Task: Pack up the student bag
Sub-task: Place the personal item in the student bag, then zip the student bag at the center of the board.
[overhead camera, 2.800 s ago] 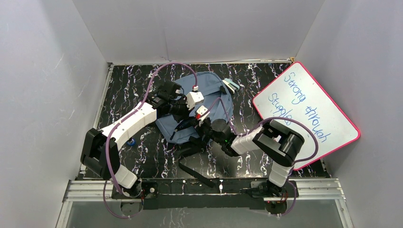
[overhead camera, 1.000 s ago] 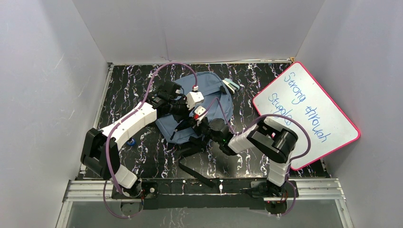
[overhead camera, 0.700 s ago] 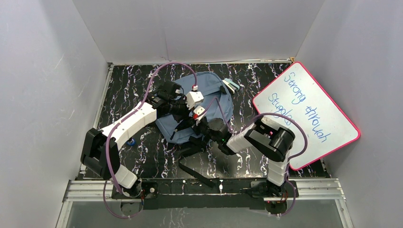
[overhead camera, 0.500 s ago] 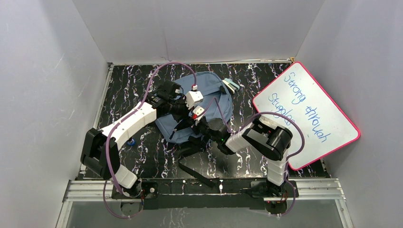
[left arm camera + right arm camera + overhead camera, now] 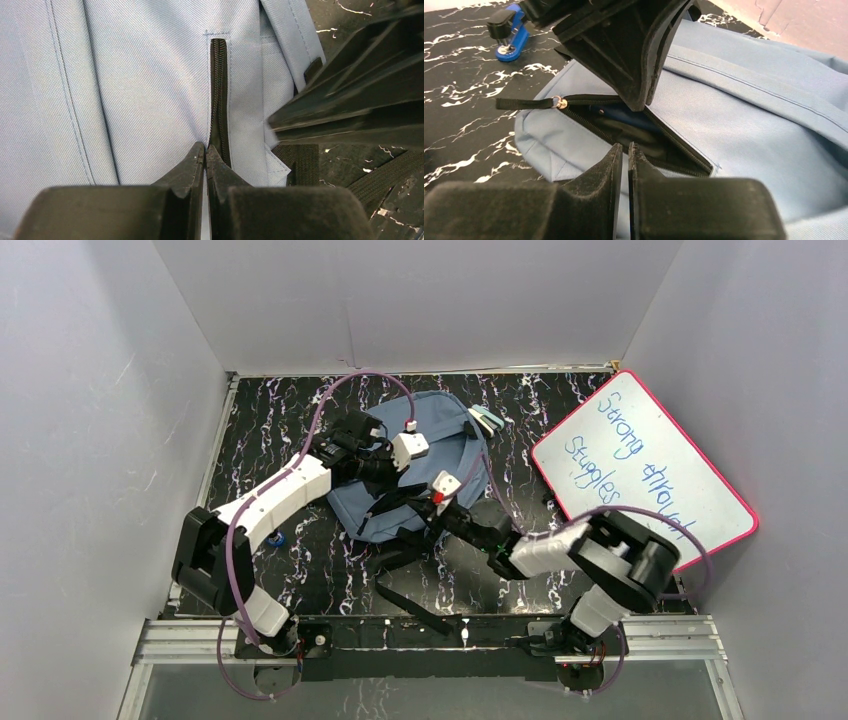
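Top external view: the student bag [image 5: 450, 435] lies flat on the black marbled table [image 5: 270, 410], with both arms reaching over its near-left part.
Change: the right arm [image 5: 560, 540] has swung its elbow away from the bag, towards the whiteboard [image 5: 645, 475] leaning beside the bag's right side. Its wrist has drawn back a little from the bag's near edge. The left arm [image 5: 280, 495] has kept its place over the bag.
Meaning for the task: this reads as a retreat from the bag's front pocket [image 5: 624, 127], which gapes open with a dark blue item [image 5: 616, 112] lying inside. One insertion seems done, and the pocket is not yet zipped.
Left gripper [image 5: 205, 152]: it points down onto the upper lip of the pocket, at the zipper line. The fingers are pressed together and appear to pinch the bag's fabric, holding the mouth open.
Right gripper [image 5: 625, 150]: it is level with the pocket mouth, just outside the lower lip and aimed into it. The fingers are drawn to a thin slit with nothing seen between them.
Zipper pull [image 5: 556, 102]: it sits at the far-left end of the pocket opening, with its black tab lying out past the bag's edge.
Arm pose: the left arm is stretched long across the bag's left flank, while the right arm is folded sharply at the elbow.
Bystander: a small blue stapler [image 5: 509, 37] rests on the table well apart from the bag's left edge.
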Available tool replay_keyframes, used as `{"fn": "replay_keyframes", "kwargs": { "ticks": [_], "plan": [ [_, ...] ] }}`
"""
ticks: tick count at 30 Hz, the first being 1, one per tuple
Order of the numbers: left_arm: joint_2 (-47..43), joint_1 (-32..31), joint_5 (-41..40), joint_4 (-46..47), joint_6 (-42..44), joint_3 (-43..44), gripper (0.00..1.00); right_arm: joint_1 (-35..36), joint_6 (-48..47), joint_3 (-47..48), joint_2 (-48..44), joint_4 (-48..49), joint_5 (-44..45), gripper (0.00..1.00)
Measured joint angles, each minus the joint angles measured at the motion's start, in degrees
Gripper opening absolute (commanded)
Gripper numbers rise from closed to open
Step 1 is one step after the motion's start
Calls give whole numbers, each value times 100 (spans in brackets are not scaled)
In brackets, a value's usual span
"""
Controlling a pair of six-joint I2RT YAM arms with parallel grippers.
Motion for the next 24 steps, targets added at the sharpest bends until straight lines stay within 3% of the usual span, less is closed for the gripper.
{"fn": "replay_keyframes", "kwargs": {
  "ticks": [3, 7, 10, 24],
  "plan": [
    [28, 2, 68, 2, -35, 0, 0, 0, 33, -450, -798, -350, 107, 20],
    [72, 0, 267, 11, -72, -13, 15, 0, 33, -728, -1735, -1117, 516, 24],
    [120, -39, 577, 20, -153, -114, 19, 0, -33, -739, -2291, -1711, 885, 25],
    [461, -208, 857, -11, -376, -457, 25, 0, -116, -374, -2981, -3237, 1552, 32]
  ]
}}
